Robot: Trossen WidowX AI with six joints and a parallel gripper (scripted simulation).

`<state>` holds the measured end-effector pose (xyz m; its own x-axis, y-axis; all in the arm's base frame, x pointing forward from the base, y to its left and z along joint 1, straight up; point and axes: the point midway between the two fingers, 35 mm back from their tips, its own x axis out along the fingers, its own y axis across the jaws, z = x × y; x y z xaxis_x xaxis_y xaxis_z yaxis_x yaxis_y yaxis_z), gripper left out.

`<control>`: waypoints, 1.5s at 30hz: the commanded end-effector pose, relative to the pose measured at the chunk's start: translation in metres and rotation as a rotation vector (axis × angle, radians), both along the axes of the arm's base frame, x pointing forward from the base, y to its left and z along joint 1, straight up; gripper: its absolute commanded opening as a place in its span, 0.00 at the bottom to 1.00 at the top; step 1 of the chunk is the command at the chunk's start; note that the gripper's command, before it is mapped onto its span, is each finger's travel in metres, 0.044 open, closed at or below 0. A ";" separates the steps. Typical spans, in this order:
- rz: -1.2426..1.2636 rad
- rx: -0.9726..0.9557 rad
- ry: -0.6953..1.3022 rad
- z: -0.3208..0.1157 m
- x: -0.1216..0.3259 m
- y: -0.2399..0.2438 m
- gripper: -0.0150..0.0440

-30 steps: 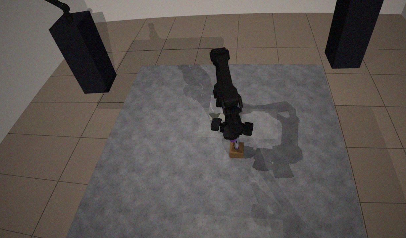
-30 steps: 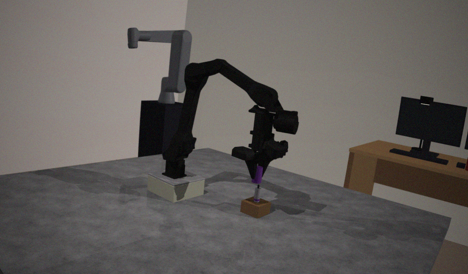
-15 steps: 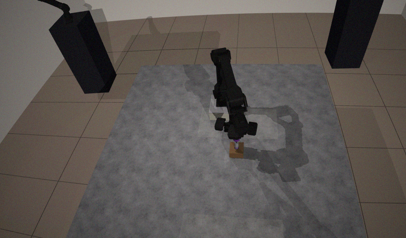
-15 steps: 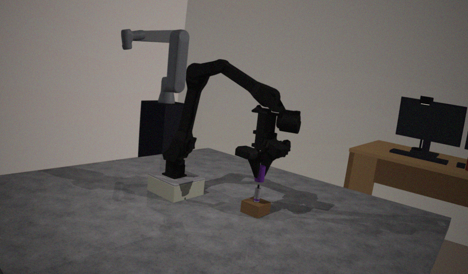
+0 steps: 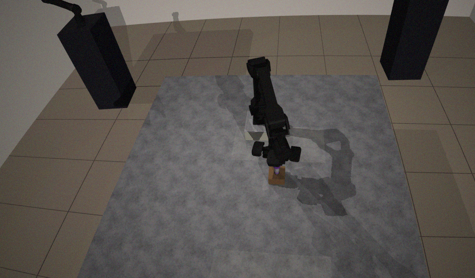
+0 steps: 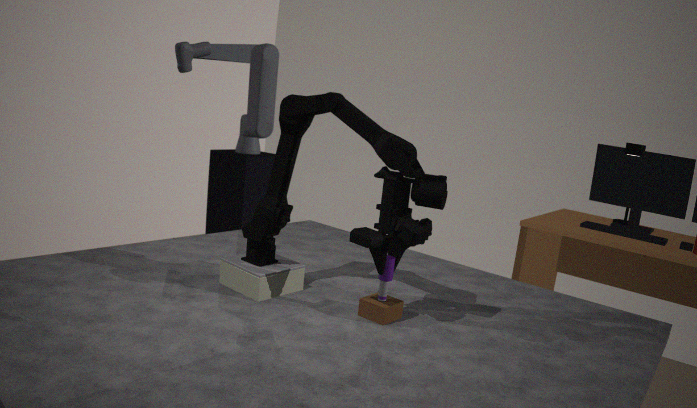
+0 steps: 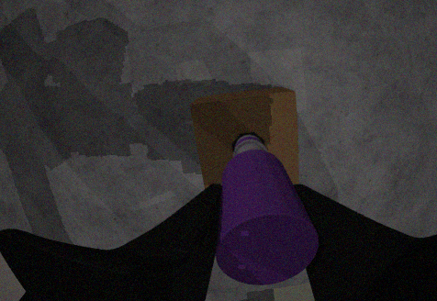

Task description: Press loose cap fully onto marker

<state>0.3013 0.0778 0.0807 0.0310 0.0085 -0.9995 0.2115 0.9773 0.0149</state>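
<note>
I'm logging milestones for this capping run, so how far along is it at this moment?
Done: the purple cap is off the table, clamped in the gripper and lined up over the marker standing in the brown holder block. In hand: the cap's lower end sits over the marker's top, with pale barrel showing below it. Left: pressing it fully down, letting go, and moving the arm away.

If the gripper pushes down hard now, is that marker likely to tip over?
Probably not: the marker stands upright in the wide holder block. The purple cap, shut in the gripper, looks lined up above it. An off-centre push might rock the small block.
</note>
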 end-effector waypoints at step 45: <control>0.000 -0.003 0.001 -0.022 0.000 0.000 1.00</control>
<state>0.3002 0.0771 0.0510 0.0260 0.0045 -0.9997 0.2117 0.9773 0.0099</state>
